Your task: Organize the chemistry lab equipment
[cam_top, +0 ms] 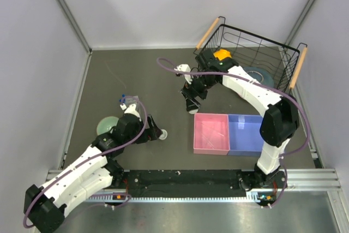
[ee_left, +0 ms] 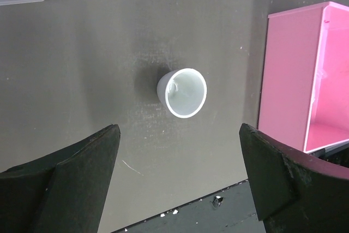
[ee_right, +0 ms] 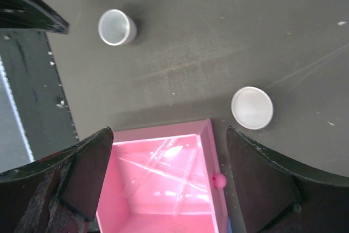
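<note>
A small round white cup (ee_left: pixel 183 92) stands upright on the dark table, just beyond my open, empty left gripper (ee_left: pixel 179 132); both show in the top view, the cup (cam_top: pixel 162 133) to the right of that gripper (cam_top: pixel 154 130). My right gripper (ee_right: pixel 169 135) is open and empty, hovering over the far left corner of a pink bin (ee_right: pixel 215 151) that holds thin clear pipettes (ee_right: pixel 163 167). A white dish (ee_right: pixel 252 107) lies flat beside that corner. The clear tube rack (cam_top: pixel 128 101) with blue-capped tubes stands behind my left arm.
A blue bin (cam_top: pixel 245 133) adjoins the pink bin (cam_top: pixel 210 133). A black wire basket (cam_top: pixel 248 58) at the back right holds an orange bowl (cam_top: pixel 222 54) and a teal plate (cam_top: pixel 257 75). A pale green bowl (cam_top: pixel 106 125) sits left of my left arm. Grey walls enclose the table.
</note>
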Action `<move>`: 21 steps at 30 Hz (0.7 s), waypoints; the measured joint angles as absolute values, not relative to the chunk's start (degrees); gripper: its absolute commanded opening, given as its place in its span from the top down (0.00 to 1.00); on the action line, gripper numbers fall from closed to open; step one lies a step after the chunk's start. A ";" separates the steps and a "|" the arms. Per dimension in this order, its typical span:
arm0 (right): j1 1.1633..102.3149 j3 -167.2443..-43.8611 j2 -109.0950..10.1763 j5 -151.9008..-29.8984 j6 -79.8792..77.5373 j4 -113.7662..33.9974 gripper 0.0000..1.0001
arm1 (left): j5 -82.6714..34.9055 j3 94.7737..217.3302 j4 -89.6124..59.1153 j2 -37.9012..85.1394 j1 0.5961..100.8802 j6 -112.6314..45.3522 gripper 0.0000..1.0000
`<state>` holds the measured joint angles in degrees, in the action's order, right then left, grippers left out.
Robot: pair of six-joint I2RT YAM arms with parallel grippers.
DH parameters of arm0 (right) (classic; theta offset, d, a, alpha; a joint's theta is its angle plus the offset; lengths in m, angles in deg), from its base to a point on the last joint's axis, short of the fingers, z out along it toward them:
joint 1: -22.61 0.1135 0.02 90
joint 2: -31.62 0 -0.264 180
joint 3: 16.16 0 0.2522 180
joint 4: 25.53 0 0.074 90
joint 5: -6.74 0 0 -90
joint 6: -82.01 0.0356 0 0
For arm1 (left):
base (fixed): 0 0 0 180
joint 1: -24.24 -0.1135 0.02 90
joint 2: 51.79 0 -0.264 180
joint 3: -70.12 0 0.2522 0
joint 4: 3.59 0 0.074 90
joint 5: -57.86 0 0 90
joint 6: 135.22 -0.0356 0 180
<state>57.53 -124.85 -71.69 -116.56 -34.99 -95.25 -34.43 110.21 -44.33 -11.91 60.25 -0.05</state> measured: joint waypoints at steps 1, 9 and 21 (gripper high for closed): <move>57.59 -124.85 -71.69 -117.56 -34.71 -95.30 0.15 | -34.47 110.21 -44.36 -11.56 60.23 -0.10 0.04; 62.62 -124.40 -71.99 -123.05 -32.08 -95.10 0.16 | -36.44 110.30 -46.63 -13.53 60.16 -0.82 0.04; 71.21 -124.40 -77.37 -121.93 -29.02 -94.25 0.16 | -44.55 112.61 -55.96 -18.44 60.01 2.00 0.04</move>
<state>71.21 -124.40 -77.37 -121.93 -29.02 -94.25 -44.55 112.61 -55.96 -18.44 60.01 2.00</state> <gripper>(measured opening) 0.840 0.961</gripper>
